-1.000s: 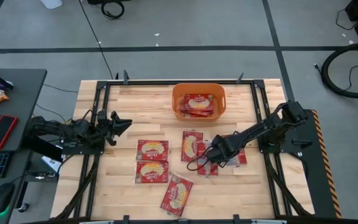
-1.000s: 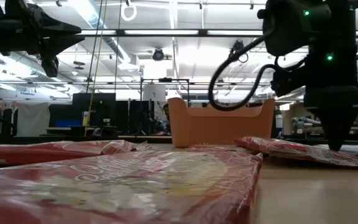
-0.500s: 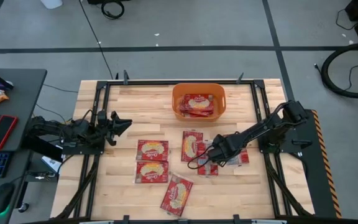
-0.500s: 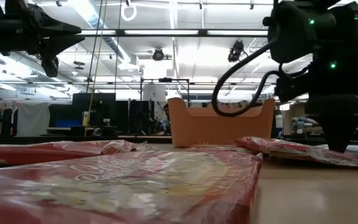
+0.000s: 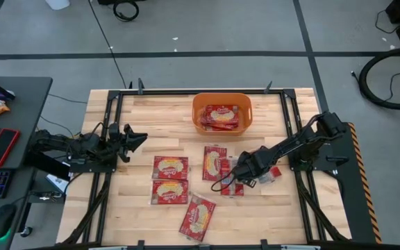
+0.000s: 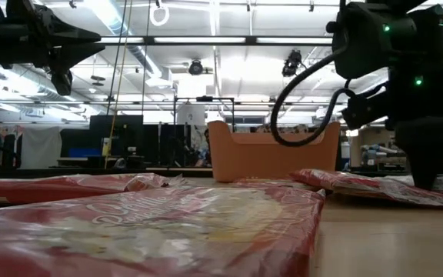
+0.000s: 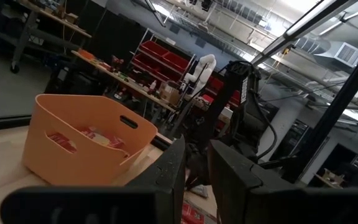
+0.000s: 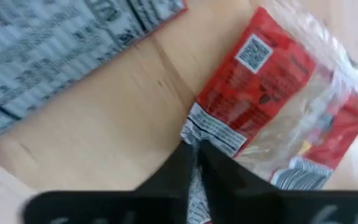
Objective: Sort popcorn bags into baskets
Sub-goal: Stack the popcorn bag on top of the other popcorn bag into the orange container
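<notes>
Gripping tool, right gripper (image 8: 195, 150): low over the right-centre cluster on the table (image 5: 151, 111). Its fingers are set narrow on the end seam of one popcorn bag (image 8: 272, 99), which lies flat on the wood.
Risk, grip: judged thin, since only the seam edge is caught. The bag may slip free or tear on the lift.
Risk, neighbours: the pinched bag lies apart from the others, so a lift should not drag one along.
Risk, far end: a dangling bag may catch the rim of the basket (image 5: 198, 111) and fall outside.
Idle tool, left gripper (image 5: 136, 137): at the table's left edge, well apart from the bags, fingers narrowly parted and holding nothing.
Count, bags on table: one tilted front bag (image 5: 198, 217); two left bags (image 5: 170, 179), one behind the other; about three in the cluster, where overlap makes the count unsure.
Count, bags in basket: at least two, stacked.
Count, baskets: one, orange, at the middle of the far edge.
Count, grippers: two.
</notes>
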{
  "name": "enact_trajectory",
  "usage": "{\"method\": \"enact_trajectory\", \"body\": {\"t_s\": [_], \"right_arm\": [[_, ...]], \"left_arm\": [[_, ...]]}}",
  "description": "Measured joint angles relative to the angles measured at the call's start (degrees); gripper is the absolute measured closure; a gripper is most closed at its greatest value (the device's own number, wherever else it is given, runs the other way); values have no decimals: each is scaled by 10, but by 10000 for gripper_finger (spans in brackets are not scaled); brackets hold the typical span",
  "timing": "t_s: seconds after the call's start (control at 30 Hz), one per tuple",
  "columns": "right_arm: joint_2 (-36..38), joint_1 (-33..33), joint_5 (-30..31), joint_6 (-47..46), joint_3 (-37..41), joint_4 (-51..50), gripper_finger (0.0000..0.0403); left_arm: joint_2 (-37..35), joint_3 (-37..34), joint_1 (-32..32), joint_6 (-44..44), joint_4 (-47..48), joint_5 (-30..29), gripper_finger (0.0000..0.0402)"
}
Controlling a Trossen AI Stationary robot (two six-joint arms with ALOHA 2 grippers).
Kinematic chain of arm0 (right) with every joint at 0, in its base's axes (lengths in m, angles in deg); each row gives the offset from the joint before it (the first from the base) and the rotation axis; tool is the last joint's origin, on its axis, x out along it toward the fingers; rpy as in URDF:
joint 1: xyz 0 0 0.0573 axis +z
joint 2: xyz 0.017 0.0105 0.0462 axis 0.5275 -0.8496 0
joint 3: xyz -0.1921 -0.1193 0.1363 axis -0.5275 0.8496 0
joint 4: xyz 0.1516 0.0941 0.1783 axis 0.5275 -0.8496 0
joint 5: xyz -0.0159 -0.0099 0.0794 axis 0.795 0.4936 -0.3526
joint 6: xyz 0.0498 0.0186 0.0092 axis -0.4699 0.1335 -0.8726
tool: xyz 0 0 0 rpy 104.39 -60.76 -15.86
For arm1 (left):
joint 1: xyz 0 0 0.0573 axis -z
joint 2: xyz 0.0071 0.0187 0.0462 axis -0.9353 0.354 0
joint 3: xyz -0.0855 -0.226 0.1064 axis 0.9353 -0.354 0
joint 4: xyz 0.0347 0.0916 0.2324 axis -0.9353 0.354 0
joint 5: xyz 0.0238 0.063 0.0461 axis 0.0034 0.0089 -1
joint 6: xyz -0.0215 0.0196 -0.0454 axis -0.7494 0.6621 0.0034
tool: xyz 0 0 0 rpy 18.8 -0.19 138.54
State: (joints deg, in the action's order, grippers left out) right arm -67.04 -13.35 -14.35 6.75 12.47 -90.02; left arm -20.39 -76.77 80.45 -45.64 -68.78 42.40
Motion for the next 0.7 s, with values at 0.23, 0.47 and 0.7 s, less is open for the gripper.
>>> {"method": "enact_trajectory", "body": {"t_s": [0.23,0.47,0.7], "right_arm": [[-5,12,9,63,-67,-47,396],[-4,32,75,109,-170,-120,399],[-3,52,178,183,-281,-193,400]], "left_arm": [[0,0,0,0,0,0,328],[0,0,0,0,0,0,328],[0,0,0,0,0,0,328]]}}
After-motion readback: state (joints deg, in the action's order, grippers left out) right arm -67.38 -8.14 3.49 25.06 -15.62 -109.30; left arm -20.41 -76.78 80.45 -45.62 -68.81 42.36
